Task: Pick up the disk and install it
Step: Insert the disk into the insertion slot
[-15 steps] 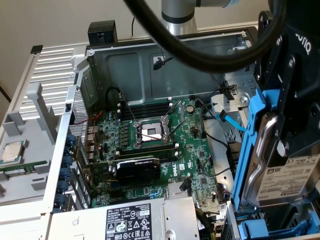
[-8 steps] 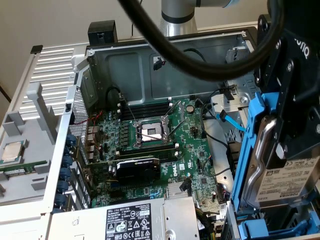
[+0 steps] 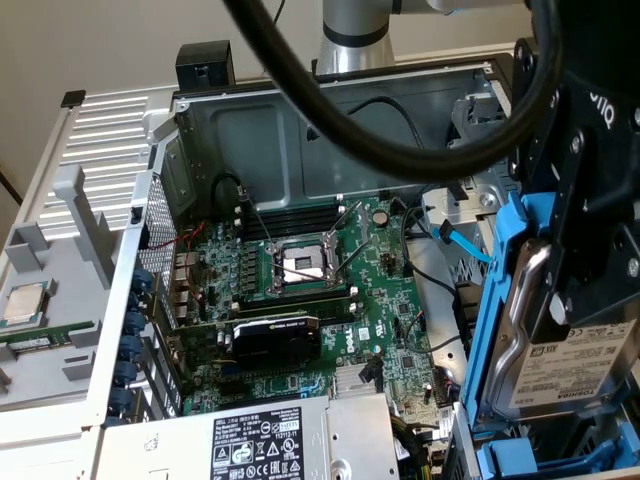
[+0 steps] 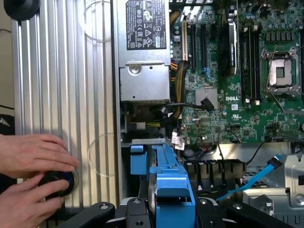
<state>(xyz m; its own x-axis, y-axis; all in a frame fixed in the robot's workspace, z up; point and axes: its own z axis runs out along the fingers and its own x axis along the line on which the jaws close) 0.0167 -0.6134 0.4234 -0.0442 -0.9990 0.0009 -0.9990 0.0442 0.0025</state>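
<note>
The disk, a silver-grey hard drive with a white label in a blue carrier frame, hangs on edge at the exterior view's right, above the open computer case. My black gripper is shut on it from above. In the wrist view the disk's blue frame stands edge-on between my black fingers, over a blue bay bracket beside the motherboard.
The case holds an open processor socket, a black graphics card and a power supply. A thick black cable arcs across. A processor chip lies outside at the left. Two hands press a black knob on the ribbed panel.
</note>
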